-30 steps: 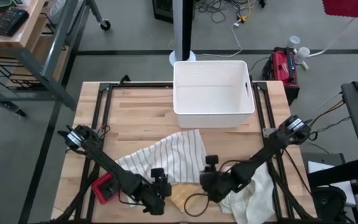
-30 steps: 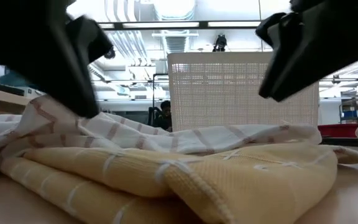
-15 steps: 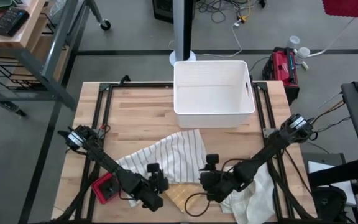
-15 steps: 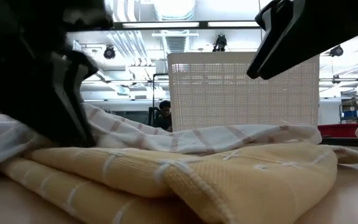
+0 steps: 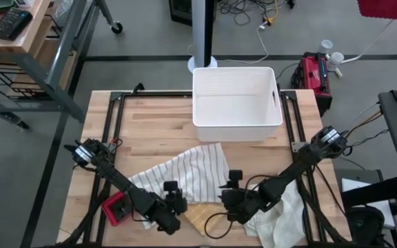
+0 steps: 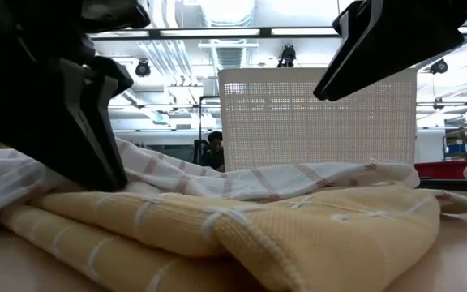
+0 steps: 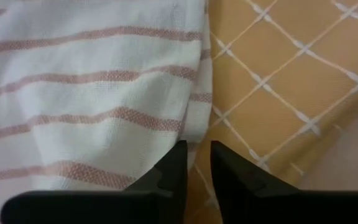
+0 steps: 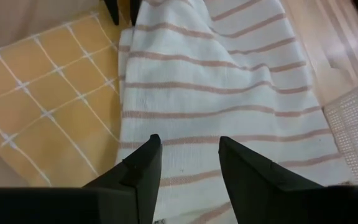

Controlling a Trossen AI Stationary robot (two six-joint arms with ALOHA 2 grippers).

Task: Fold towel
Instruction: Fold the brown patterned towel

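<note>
Striped towel [image 5: 188,172] lies rumpled mid-counter, overlapping yellow cloth [image 5: 202,217] (no fold made). Left hand [image 7: 194,163] narrowly parted, right hand [image 8: 188,152] open, both empty above it.

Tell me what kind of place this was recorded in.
Probably a robotics lab or workshop: butcher-block wooden table on a black metal frame, loose floor cables, exposed ceiling ducts.

Both dark six-joint arms reach low toward the bench's front edge. The left gripper [image 5: 174,204] has its fingers [image 7: 173,168] slightly parted; the right gripper [image 5: 227,195] stands clearly wider, empty.
</note>
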